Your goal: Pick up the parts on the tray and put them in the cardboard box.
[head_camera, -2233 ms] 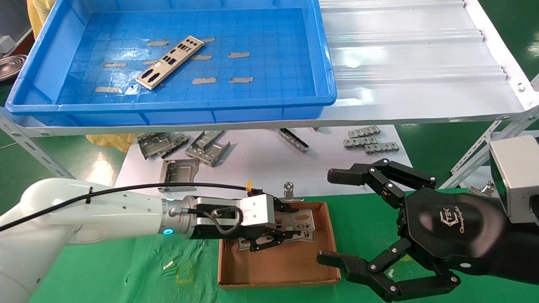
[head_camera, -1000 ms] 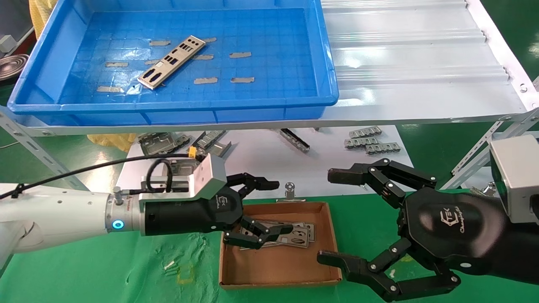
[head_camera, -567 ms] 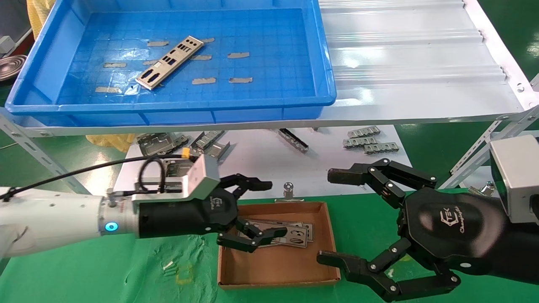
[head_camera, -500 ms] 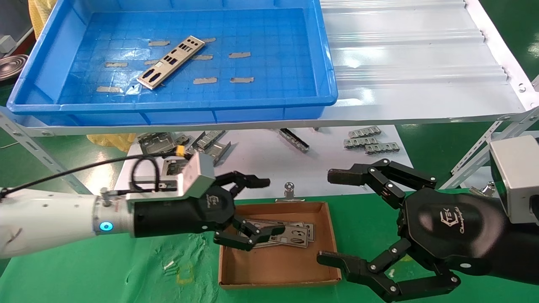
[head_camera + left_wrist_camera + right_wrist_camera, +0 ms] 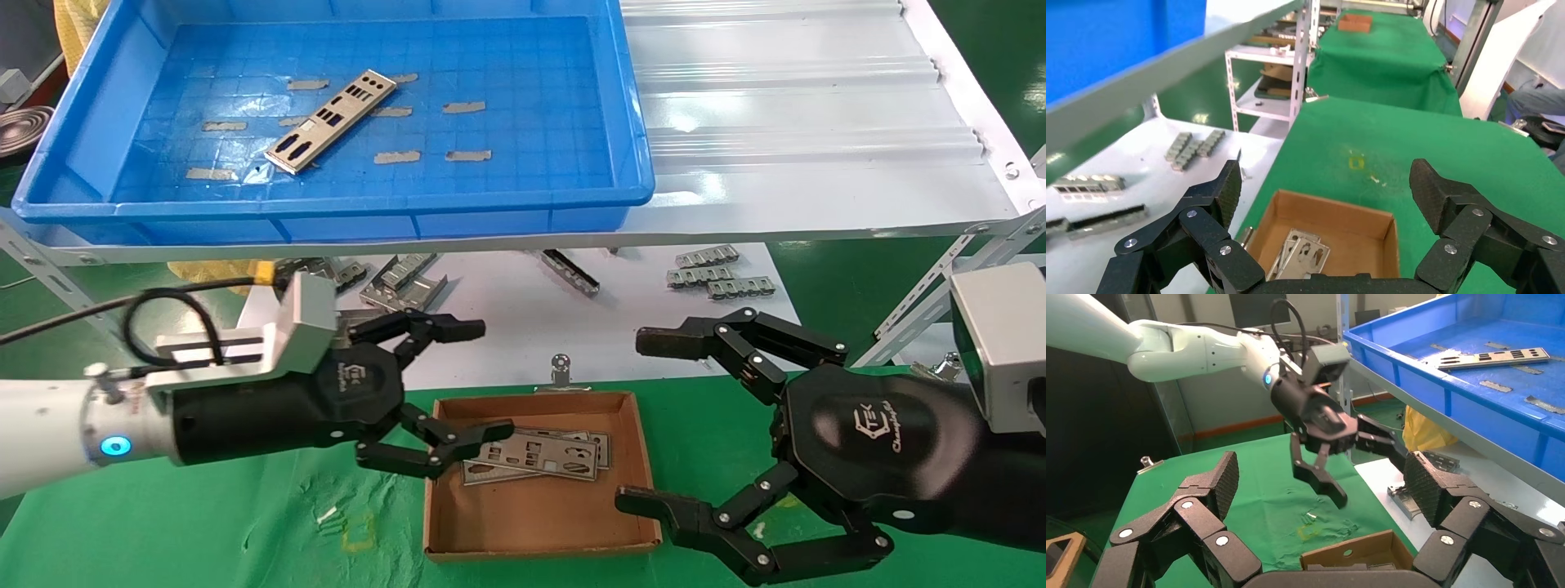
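Tray (image 5: pixel 82 106): bright blue, grid-patterned floor, grey tape bits (image 5: pixel 463 107). Part (image 5: pixel 331 120), upper left: silver-grey, dark cut-outs. Cardboard box (image 5: pixel 539 523): brown. Tabletop (image 5: pixel 245 531): green cloth. Shelf (image 5: pixel 801 122): white, corrugated. Both hands: black.

White arms, black screw-studded jaws, silver camera blocks, black cable.

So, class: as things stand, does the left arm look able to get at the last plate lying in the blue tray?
Probably yes. The left gripper is open and holds nothing, and the plate lies flat and alone on the tray floor with nothing over it. The tray's raised front wall stands between them, so the arm would have to rise over it.
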Robot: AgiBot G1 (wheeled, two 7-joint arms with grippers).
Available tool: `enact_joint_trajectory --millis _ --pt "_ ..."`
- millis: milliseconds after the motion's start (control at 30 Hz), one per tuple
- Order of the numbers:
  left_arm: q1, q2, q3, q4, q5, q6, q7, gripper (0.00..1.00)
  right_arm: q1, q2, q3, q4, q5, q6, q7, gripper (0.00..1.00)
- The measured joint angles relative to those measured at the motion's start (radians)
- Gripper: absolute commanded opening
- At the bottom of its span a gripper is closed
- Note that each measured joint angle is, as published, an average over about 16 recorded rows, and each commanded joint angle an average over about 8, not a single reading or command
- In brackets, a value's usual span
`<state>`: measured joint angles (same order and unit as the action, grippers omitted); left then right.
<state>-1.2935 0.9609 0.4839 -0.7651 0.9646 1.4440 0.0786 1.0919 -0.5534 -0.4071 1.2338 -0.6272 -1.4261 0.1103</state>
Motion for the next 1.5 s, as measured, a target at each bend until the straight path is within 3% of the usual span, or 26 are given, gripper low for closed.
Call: enact_joint_trajectory --millis 1067,1500 --pt "0.182 -0.290 -0.170 -0.431 -0.194 0.043 -0.221 1.00 0.000 0.000 0.000 0.000 0.000 0.000 0.000 1.00" --pt "0.225 -0.358 -0.210 -0.532 -0.242 0.053 -0.270 1.00 0.000 0.000 0.000 0.000 0.000 0.000 0.000 1.00"
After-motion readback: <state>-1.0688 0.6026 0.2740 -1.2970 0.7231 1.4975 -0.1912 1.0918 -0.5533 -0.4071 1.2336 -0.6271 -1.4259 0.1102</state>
